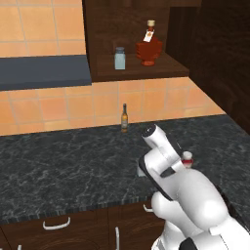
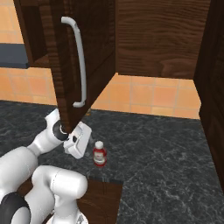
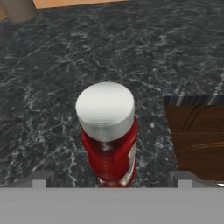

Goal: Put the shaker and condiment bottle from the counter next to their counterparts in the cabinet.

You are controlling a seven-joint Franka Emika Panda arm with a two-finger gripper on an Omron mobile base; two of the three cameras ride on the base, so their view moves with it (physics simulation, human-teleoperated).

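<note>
- I have the gripper (image 3: 112, 178) hanging over the condiment bottle (image 3: 108, 135); in the hand view its two finger tips (image 3: 40, 179) stand spread wide, one on each side of the bottle, and neither touches it.
- The condiment bottle (image 2: 99, 154) stands upright on the counter (image 2: 166, 148), close to the near edge, just right of the arm's hand in the right base view. From the left base view I catch just its cap and red shoulder (image 1: 187, 158) past the arm.
- The cabinet (image 1: 141, 44) hangs on the wall above the counter at the far side, with its door (image 2: 83, 57) swung open toward me.
- On its shelf I see a pale shaker (image 1: 119, 58) with a grey cap on the left and a wide red flask (image 1: 149, 46) with a tan stopper just to its right, both upright and slightly apart.
- A slim dark brown bottle (image 1: 124, 118) stands upright at the far edge of the counter against the tiled wall.
- I cannot pick out a second shaker on the counter from these angles.
</note>
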